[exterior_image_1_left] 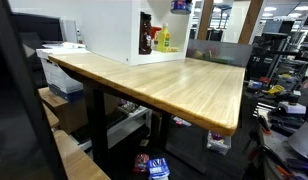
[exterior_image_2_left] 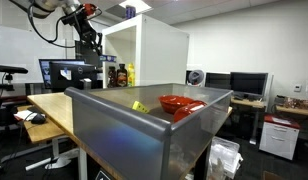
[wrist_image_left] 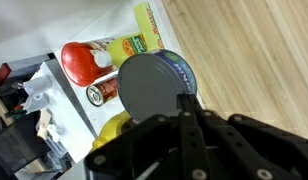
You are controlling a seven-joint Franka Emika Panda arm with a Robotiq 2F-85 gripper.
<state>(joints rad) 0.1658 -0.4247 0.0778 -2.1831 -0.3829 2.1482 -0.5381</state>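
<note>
Gripper (wrist_image_left: 187, 106) clenched at rim of can (wrist_image_left: 152, 85).
Carry step, can held up in air; any shift calls for clearing red-capped bottle (wrist_image_left: 79, 62) close by.

ext: across table (exterior_image_1_left: 184, 85) | ext: behind grey bin (exterior_image_2_left: 124, 135) | both face cabinet (exterior_image_1_left: 106, 30) | wrist: close above can (wrist_image_left: 152, 85)
</note>
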